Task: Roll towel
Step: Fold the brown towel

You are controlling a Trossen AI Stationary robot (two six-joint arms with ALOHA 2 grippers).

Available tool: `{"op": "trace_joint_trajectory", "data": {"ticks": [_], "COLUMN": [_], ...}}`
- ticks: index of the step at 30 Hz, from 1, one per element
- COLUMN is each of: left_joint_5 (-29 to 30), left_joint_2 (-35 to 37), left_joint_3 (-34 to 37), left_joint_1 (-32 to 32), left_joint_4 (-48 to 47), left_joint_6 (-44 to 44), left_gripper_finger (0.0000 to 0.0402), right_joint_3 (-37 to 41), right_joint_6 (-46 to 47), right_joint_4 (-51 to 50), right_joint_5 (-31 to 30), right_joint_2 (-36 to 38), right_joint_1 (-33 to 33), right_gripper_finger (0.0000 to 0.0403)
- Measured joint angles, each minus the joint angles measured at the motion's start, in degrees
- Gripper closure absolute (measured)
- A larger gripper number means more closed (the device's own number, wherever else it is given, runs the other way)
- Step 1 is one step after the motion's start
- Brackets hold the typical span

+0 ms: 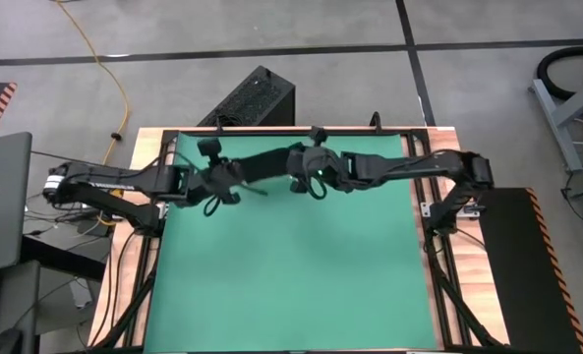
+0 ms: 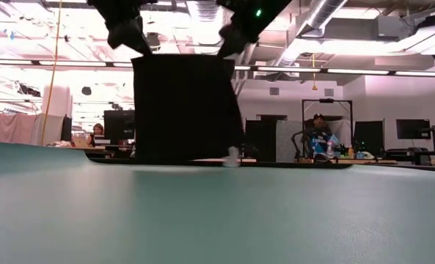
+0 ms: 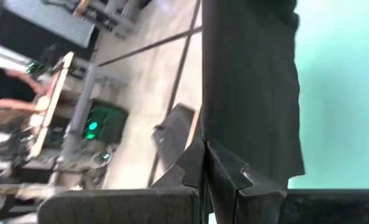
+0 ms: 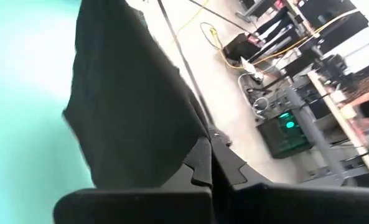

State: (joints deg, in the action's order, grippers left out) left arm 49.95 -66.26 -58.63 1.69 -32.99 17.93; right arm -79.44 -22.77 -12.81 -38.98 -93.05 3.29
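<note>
— Where is your towel right now?

— You have the towel (image 2: 184, 106) lifted off the green mat (image 1: 291, 275), hanging as a flat black sheet between your two arms near the mat's far edge. In the low view its bottom edge reaches down to about the mat's surface, with the small white tag (image 2: 233, 156) at the lower corner.

— And your grippers?

— Your left gripper (image 3: 204, 163) has its jaws pinched tight on one top corner of the towel. Your right gripper (image 4: 204, 163) is clamped the same way on the other top corner. From above, the cloth (image 1: 263, 165) stretches as a dark band between them.

— Anything else near you?

— A black ribbed box (image 1: 255, 98) sits on the floor beyond the table.
</note>
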Motion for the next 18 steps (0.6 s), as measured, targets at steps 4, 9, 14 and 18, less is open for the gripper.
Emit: {"op": "trace_joint_trajectory", "data": {"ticks": [4,9,14,18], "left_joint_5": [-2.65,-7.28,-12.07,-14.75], "left_joint_2": [0.18,0.15,0.35,0.44], "left_joint_3": [0.00,0.00,-0.01,-0.43], "left_joint_1": [6.07,13.23,15.96,14.32], "left_joint_4": [0.17,2.18,7.53,6.81], "left_joint_6": [-6.21,-14.17,-18.14,-19.89], "left_gripper_finger": [0.0401,0.0401,0.0401,0.0401], "right_joint_3": [0.00,0.00,0.02,0.02], "right_joint_6": [8.79,19.38,22.80,23.49], "right_joint_4": [-6.90,-15.21,-16.80,-17.63], "right_joint_5": [-0.35,-0.32,-0.69,-2.52], "right_joint_2": [2.27,4.03,3.97,3.90], "right_joint_1": [-4.63,-11.27,-16.04,-16.53], "right_gripper_finger": [0.0394,0.0394,0.0394,0.0394]}}
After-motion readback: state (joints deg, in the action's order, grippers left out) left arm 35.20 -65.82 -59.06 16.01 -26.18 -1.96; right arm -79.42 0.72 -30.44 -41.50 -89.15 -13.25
